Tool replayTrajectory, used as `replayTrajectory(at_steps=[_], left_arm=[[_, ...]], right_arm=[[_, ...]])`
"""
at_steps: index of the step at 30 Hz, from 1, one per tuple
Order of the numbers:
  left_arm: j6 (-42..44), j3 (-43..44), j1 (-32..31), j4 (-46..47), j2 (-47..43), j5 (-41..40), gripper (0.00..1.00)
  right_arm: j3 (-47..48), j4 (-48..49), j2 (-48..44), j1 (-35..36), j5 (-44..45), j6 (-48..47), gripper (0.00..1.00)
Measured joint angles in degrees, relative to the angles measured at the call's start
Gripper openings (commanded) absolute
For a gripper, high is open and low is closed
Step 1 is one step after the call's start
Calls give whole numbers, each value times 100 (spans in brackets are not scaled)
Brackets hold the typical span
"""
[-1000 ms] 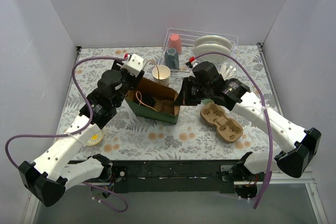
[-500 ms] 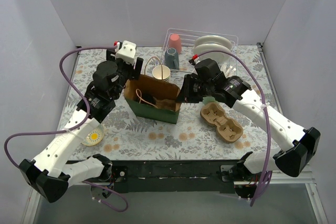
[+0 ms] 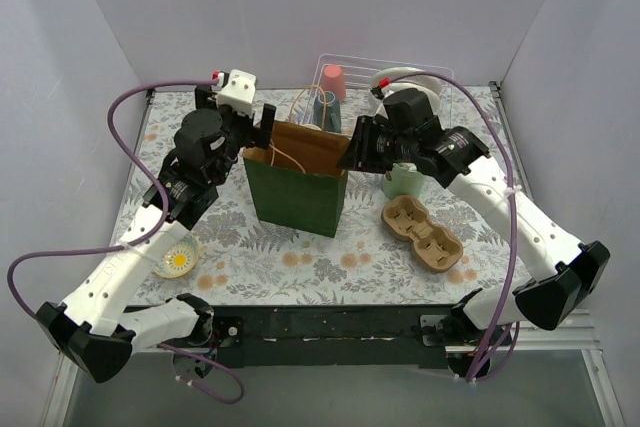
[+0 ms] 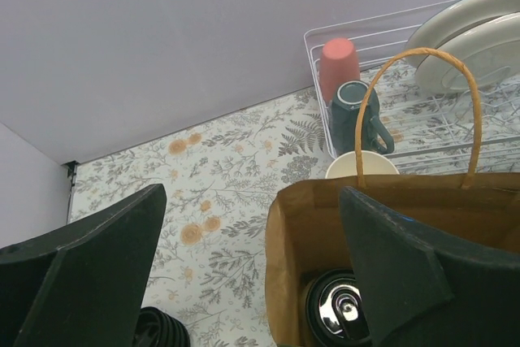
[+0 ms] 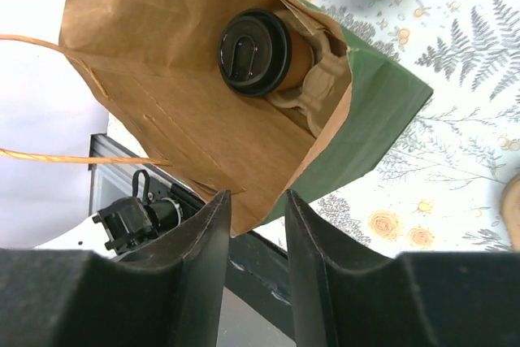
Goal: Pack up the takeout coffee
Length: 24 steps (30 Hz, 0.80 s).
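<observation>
The takeout coffee [image 5: 253, 50] stands inside the green paper bag [image 3: 295, 197], with the left gripper [image 4: 253, 201] spread wide at its rim and the right gripper [image 5: 257, 201] narrowly parted above its edge.

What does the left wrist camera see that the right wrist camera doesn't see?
Only the left wrist view shows the pink cup, the dark mug and the white plates. Only the right wrist view shows the cardboard holder hugging the coffee and the bag's green outside. Both show the bag's brown inside and the coffee's black lid.
</observation>
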Motion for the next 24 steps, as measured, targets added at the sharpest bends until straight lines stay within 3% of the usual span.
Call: replayTrajectory(at_steps=[2, 10, 17, 24], left_arm=[[-37, 48, 0, -85, 0, -11, 98], [-160, 238, 0, -385, -68, -160, 98], [-310, 267, 0, -702, -409, -212, 98], [-1084, 881, 0, -1412, -448, -332, 98]], right_arm=[[166, -98, 35, -66, 11, -61, 43], [739, -490, 33, -409, 660, -662, 45], [636, -1021, 116, -1432, 1596, -1285, 51], [273, -828, 258, -1878, 1443, -1751, 44]])
